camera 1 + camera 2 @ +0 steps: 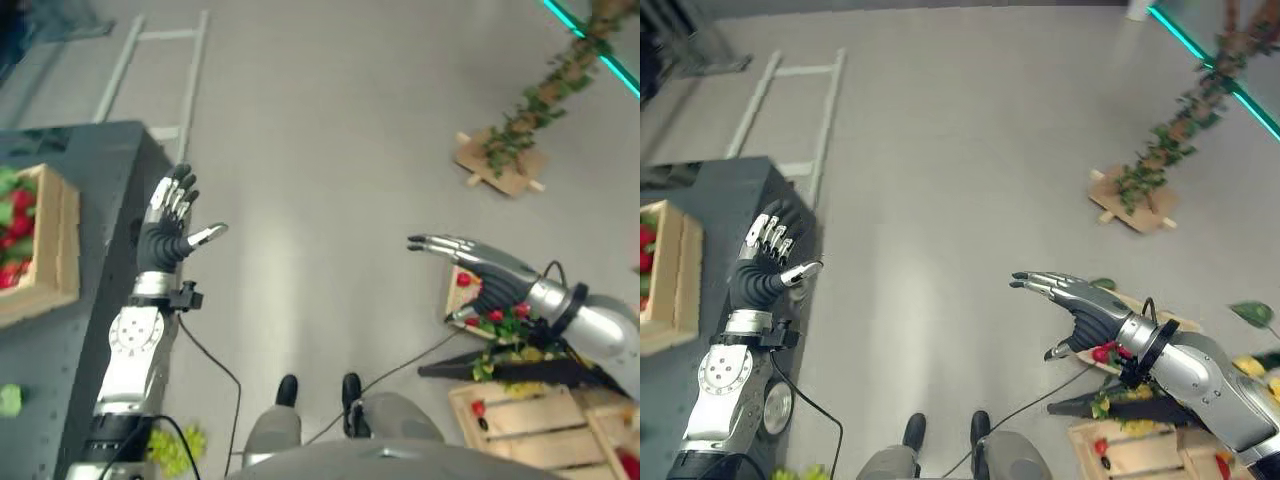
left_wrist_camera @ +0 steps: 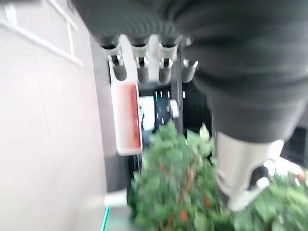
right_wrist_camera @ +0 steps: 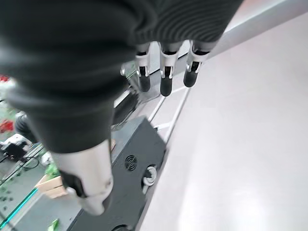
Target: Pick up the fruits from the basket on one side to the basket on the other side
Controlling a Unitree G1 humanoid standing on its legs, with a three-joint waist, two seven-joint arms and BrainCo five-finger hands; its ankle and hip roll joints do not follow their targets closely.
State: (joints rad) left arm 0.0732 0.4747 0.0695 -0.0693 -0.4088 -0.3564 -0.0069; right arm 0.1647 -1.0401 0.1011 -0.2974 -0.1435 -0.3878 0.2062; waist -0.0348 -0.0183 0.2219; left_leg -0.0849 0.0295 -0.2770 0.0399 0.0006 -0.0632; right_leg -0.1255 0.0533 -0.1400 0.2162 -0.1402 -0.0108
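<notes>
No readable text, no labels, no numbers, no signs on anything in view

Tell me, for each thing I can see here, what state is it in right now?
Left hand: open, fingers straight, raised beside the table edge, holding nothing.
Right hand: open, fingers extended over the floor, holding nothing.
Light wooden crate on the dark grey table: upright, holding red fruits and green leaves.
Wooden crates on the floor: upright, with red fruit and greenery.
Leafy branch on a wooden base: standing upright on the floor.
</notes>
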